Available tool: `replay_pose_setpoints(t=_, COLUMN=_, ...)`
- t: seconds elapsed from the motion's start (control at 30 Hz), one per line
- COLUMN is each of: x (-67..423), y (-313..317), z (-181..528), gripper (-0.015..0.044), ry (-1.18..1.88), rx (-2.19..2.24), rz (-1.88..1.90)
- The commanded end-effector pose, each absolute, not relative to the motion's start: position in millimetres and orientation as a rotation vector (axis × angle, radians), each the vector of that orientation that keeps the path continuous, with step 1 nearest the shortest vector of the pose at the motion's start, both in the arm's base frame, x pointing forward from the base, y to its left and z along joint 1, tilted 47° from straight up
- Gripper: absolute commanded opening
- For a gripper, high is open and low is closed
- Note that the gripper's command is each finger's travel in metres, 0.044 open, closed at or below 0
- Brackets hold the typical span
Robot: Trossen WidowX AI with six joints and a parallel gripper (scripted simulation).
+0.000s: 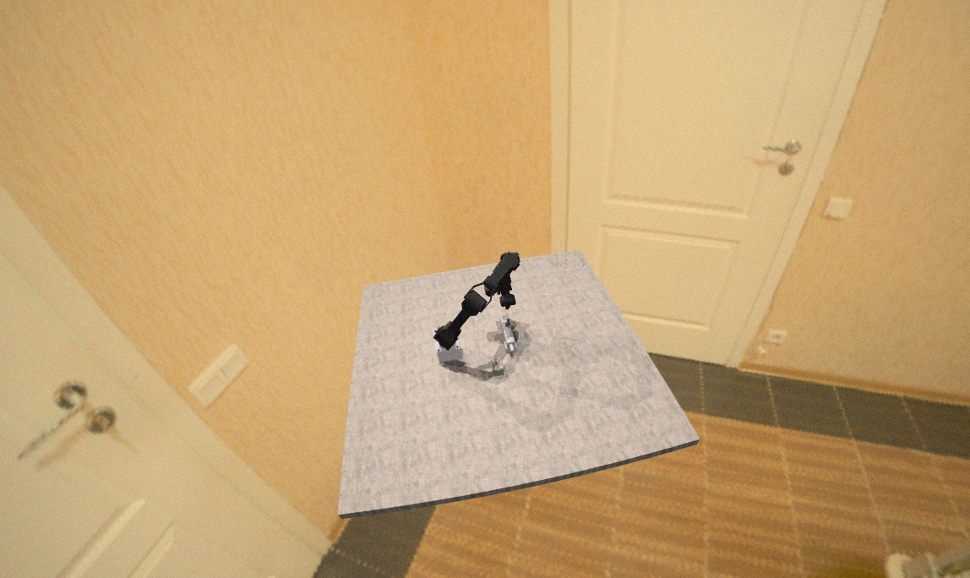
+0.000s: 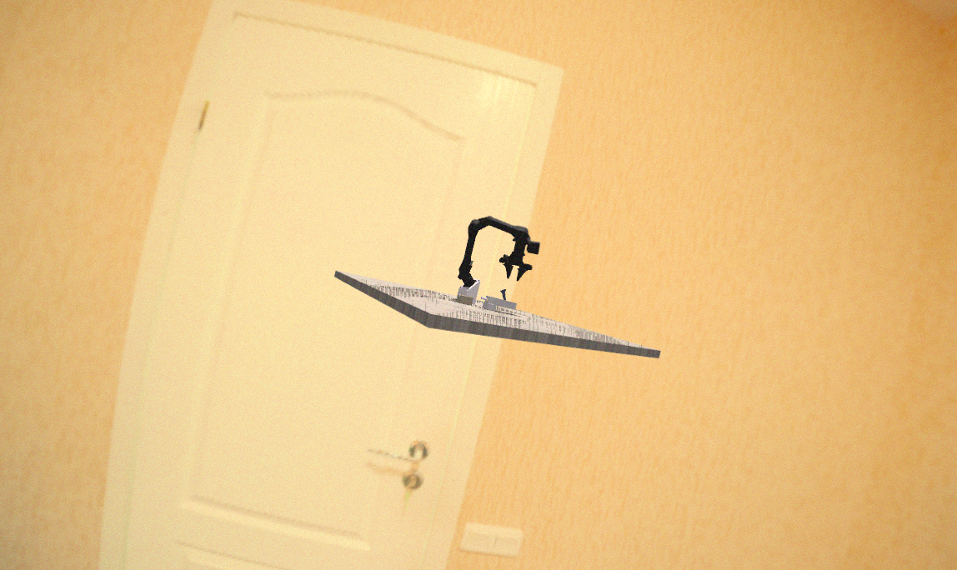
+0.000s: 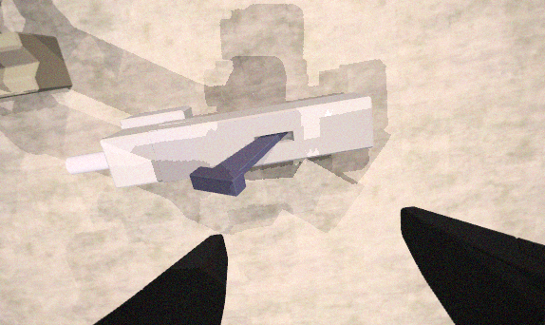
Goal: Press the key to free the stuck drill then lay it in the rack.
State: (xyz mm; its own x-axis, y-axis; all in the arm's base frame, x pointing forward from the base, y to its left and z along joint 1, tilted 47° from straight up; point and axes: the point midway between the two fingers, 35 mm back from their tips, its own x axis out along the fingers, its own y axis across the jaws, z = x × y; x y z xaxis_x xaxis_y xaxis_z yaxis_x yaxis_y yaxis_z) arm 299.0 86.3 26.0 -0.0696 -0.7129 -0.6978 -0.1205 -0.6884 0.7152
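A long white housing [image 3: 250, 135] [image 1: 507, 336] [image 2: 499, 304] lies flat on the table. A dark blue T-shaped key [image 3: 235, 166] sticks up out of a slot in its top and leans toward the camera. The drill's white round end [image 3: 84, 163] pokes out of the housing's left end. The rest of the drill is hidden inside. My gripper [image 3: 311, 225] [image 1: 506, 302] [image 2: 516, 272] is open and empty. It hangs clear above the housing, with the key beyond its fingertips in the wrist view. The stepped rack [image 3: 22, 64] shows at the top left of the wrist view, partly cut off.
The grey table top [image 1: 474, 445] [image 2: 573, 338] floats in a room with doors and orange walls. A small white block [image 3: 156, 117] lies along the housing's far side. The arm's base [image 1: 449, 353] stands left of the housing.
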Motion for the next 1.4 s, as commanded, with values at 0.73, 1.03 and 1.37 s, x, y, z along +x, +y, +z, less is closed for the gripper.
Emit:
replay_pose_setpoints(t=0.73, x=263, y=-104, z=71, gripper=0.0440, ry=-2.725, rx=2.382, rz=-0.901)
replay_pose_setpoints(t=1.03, x=263, y=-105, z=70, gripper=0.0440, ry=-2.725, rx=2.382, rz=-0.901)
replay_pose_setpoints(t=1.37, x=264, y=-112, z=57, gripper=0.0440, ry=-2.725, rx=2.383, rz=-0.902)
